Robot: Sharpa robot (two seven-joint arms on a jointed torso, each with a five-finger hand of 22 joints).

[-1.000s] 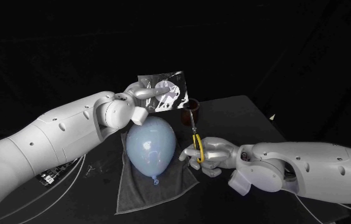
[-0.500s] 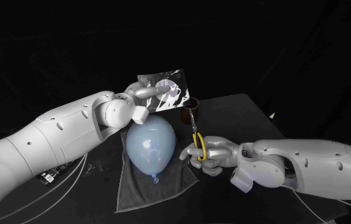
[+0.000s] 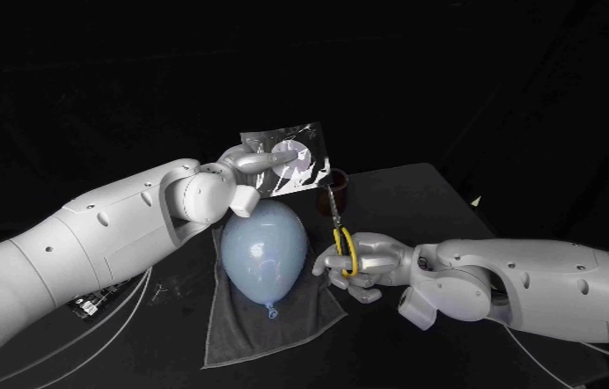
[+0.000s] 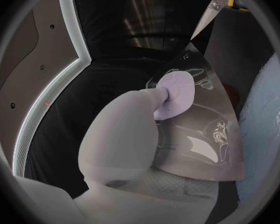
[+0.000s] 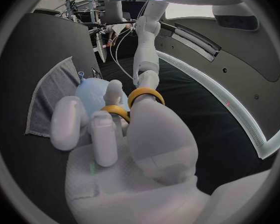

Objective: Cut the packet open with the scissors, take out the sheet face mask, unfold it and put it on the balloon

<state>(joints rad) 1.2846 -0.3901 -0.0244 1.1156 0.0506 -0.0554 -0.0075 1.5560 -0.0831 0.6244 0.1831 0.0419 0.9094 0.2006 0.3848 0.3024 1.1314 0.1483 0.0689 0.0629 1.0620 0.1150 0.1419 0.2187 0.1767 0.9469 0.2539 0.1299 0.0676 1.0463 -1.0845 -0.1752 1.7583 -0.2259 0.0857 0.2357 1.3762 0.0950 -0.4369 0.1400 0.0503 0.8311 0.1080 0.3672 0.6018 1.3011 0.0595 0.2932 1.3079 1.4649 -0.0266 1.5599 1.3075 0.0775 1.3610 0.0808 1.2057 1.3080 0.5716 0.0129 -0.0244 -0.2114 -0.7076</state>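
Observation:
My left hand (image 3: 254, 164) holds a shiny silver packet (image 3: 290, 157) upright above the table, pinched near its middle; the packet (image 4: 196, 129) and the fingers (image 4: 140, 119) on it fill the left wrist view. A pale blue balloon (image 3: 263, 250) lies on a grey towel (image 3: 254, 327) below it. My right hand (image 3: 368, 263) grips yellow-handled scissors (image 3: 341, 235), blades pointing up toward the packet's lower right edge. The scissor tips (image 4: 205, 17) sit just off the packet's corner. The yellow handle loops (image 5: 140, 97) circle my right hand's fingers (image 5: 102, 134).
A dark brown cup (image 3: 333, 185) stands on the black table (image 3: 419, 195) behind the scissors. Cables (image 3: 114, 305) lie by the table's left edge. The towel (image 5: 50, 94) spreads under the balloon (image 5: 96, 92).
My right hand has lifted the scissors slightly, bringing the blades closer to the packet's lower right corner. The left hand and packet stay still.

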